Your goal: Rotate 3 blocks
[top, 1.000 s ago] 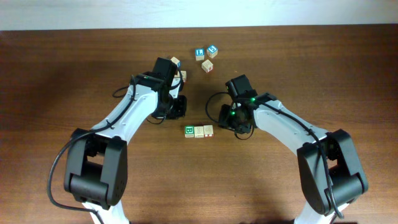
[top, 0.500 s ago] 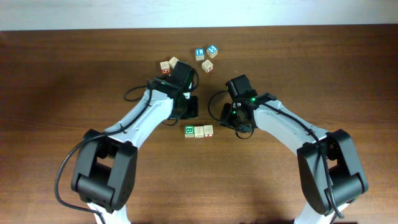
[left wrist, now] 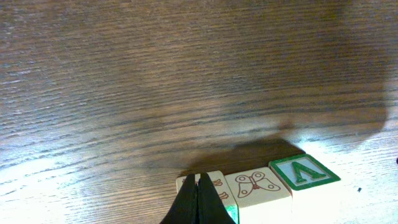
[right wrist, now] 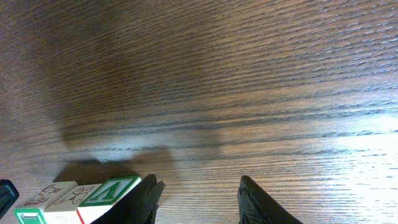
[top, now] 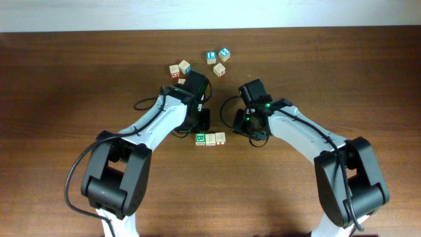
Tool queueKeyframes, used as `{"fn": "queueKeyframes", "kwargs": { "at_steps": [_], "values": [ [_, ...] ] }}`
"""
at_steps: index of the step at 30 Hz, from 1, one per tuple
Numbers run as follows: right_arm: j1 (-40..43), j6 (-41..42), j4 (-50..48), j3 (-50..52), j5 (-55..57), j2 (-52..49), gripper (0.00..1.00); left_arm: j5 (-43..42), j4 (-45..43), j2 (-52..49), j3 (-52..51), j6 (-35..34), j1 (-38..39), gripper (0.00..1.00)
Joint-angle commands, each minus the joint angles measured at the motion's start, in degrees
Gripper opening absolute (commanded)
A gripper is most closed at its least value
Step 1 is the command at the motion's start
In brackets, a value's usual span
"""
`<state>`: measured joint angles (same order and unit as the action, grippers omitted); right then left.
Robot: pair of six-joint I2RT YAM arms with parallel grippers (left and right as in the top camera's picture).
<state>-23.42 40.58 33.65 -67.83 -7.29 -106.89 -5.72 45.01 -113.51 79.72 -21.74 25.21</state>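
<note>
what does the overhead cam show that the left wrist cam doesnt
Only overhead: the left arm and right arm whole, and loose cubes at the far side of the table, some blue-faced. Only left wrist: the left gripper shut, in front of the end block, with a butterfly print and a green V up close. Both: the row of three blocks.

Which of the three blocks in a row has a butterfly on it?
The middle block. Its far side shows a butterfly drawing; the green V block and the red-marked block beside it do not.
</note>
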Motion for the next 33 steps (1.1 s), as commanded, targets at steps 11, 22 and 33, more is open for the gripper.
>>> {"fn": "queueKeyframes", "kwargs": {
  "at_steps": [11, 22, 33],
  "values": [
    [-0.2, 0.6, 0.0, -0.3, 1.2, -0.3, 0.42, -2.0, 1.7, -0.7, -0.4, -0.5, -0.1, 0.0],
    [-0.2, 0.6, 0.0, -0.3, 1.2, -0.3, 0.42, -2.0, 1.9, -0.7, -0.4, -0.5, -0.1, 0.0],
    [-0.2, 0.6, 0.0, -0.3, 1.2, -0.3, 0.43, 3.8, 5.6, -0.6, 4.8, 0.4, -3.3, 0.0]
  ]
}}
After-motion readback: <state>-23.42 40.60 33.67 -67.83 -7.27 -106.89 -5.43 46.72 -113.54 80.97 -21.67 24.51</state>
